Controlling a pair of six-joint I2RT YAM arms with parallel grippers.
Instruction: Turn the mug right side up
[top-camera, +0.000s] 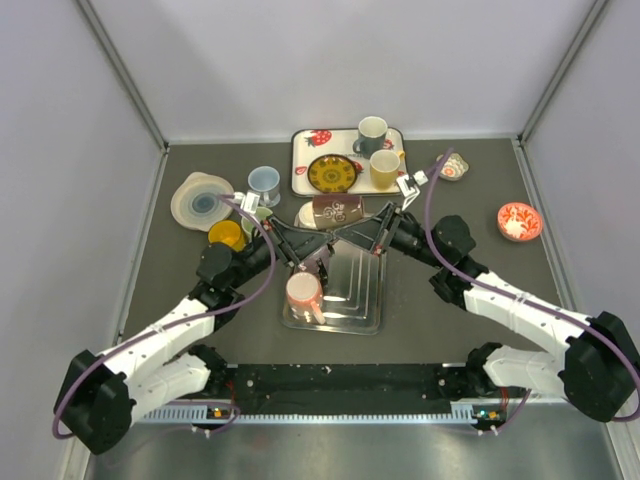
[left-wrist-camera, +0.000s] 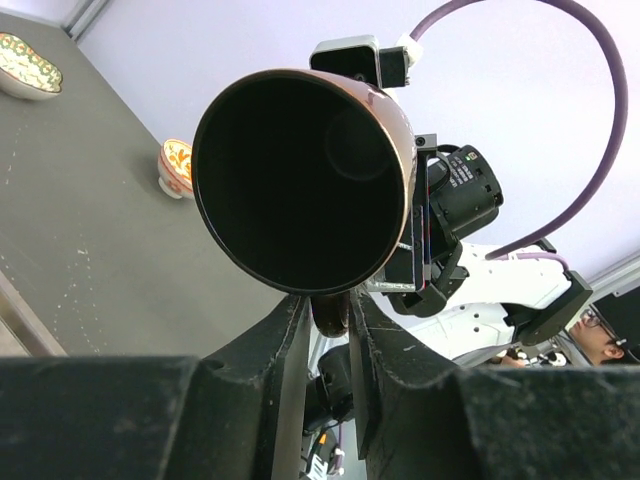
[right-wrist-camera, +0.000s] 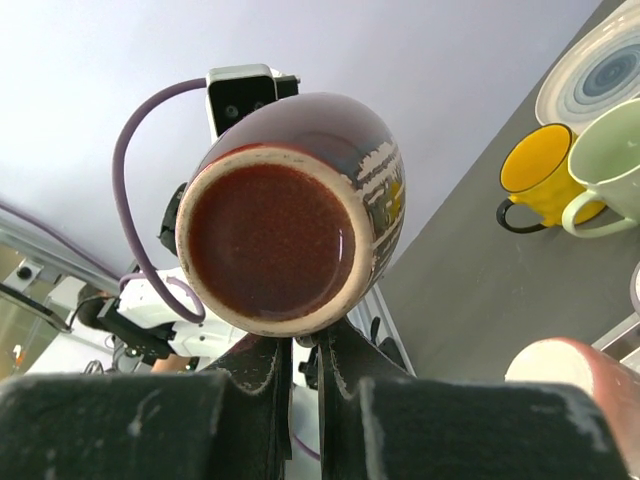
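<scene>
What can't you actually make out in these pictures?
- Left wrist: whether the left jaws pinch the handle of the mug or only flank it; the gap is too dark.
- Right wrist: which part of the mug the right jaws pinch; its body hides that.
- Right wrist: the pink mug, cut off by the right edge and the jaws.

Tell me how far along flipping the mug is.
Done: the brown mug hangs sideways in mid-air between both arms. In hand: the right gripper pinches it just below its base, and the left gripper flanks what looks like its handle. Left: tip it mouth-up and set it down.
</scene>
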